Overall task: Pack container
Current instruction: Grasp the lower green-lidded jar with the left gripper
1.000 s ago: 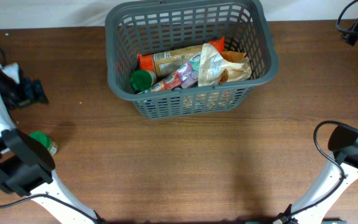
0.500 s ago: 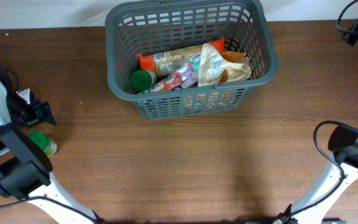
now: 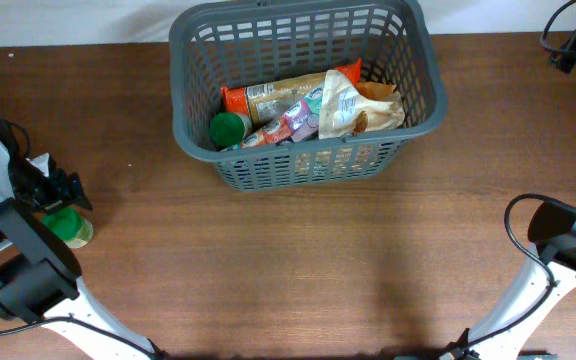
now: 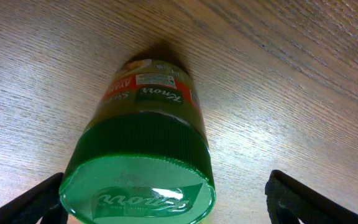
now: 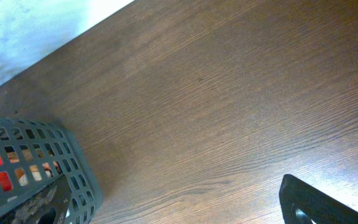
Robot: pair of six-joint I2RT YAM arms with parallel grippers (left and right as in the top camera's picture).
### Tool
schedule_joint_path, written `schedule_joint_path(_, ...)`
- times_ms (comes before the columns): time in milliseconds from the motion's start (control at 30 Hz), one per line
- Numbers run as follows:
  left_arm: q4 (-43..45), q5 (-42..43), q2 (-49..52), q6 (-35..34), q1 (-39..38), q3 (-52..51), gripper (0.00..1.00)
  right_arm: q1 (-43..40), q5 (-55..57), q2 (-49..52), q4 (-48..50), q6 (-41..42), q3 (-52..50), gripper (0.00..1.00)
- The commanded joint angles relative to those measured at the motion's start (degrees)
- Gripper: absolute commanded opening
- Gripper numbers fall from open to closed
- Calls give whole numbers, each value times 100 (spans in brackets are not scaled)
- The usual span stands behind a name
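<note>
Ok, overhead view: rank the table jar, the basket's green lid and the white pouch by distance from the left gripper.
1. Table jar, beside the left gripper.
2. Green lid, left end of the basket.
3. White pouch, its right side.

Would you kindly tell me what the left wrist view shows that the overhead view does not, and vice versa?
Only the left wrist view shows the Knorr lettering on the lid and label of the green-lidded jar, and the fingers of the left gripper spread wide on either side of that lid. Only the overhead view shows the basket, which holds food packets and a second jar with a green lid. Both show the green-lidded jar on the wooden table with the left gripper at it.
</note>
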Motion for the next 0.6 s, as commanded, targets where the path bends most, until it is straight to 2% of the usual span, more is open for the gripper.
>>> schedule_joint_path(0, -7, -9, 35, -55, 24, -63, 83, 17, -48, 50, -33, 0, 7, 99)
schedule_joint_path(233, 72, -422, 37, -190, 24, -66, 83, 15, -48, 50, -33, -2, 7, 99)
schedule_joint_path(467, 160, -413, 42, -203, 24, -157, 81, 15, -48, 50, -33, 0, 7, 99)
schedule_joint_path(567, 446, -376, 42, -203, 24, -509, 81, 17, -48, 50, -33, 0, 7, 99)
